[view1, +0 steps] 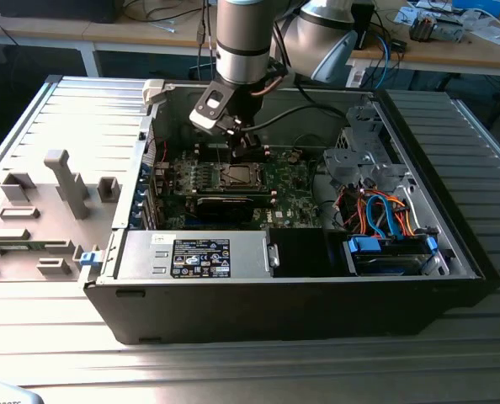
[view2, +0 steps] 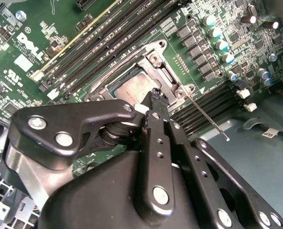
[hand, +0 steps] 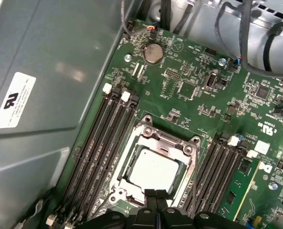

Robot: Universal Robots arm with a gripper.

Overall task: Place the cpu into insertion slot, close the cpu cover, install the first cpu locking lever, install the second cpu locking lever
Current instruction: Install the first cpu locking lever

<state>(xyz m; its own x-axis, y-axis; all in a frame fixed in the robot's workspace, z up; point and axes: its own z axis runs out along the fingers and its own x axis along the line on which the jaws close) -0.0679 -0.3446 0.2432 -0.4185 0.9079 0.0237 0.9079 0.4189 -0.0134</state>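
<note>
**A:** What sits nearest on the counter (view1: 250,370)?

**B:** One open computer case (view1: 317,299). Along its front wall lie one silver-grey labelled power-supply box (view1: 195,255) and, toward the exterior view's right, one blue drive caddy (view1: 390,254).

**A:** And behind those?

**B:** One green motherboard (view1: 288,189) with one insertion slot (view1: 237,175). The single cpu (hand: 153,171) lies flat inside it. The one cpu cover (hand: 172,142) is down around it, and the chip's grey top shows through the cut-out.

**A:** Any levers?

**B:** In the second wrist view, one thin locking lever (view2: 206,116) sticks out free from the slot's corner, apart from the claw (hand: 156,194).

**A:** How does the claw stand?

**B:** Its two fingers (hand: 150,196) are pressed together and grip nothing. The tips are right at the cover's edge, but I cannot tell whether they touch it.

**A:** And farther on?

**B:** Two banks of memory slots (hand: 110,138) flank the slot, and beyond them is one coin cell (hand: 152,53).
</note>
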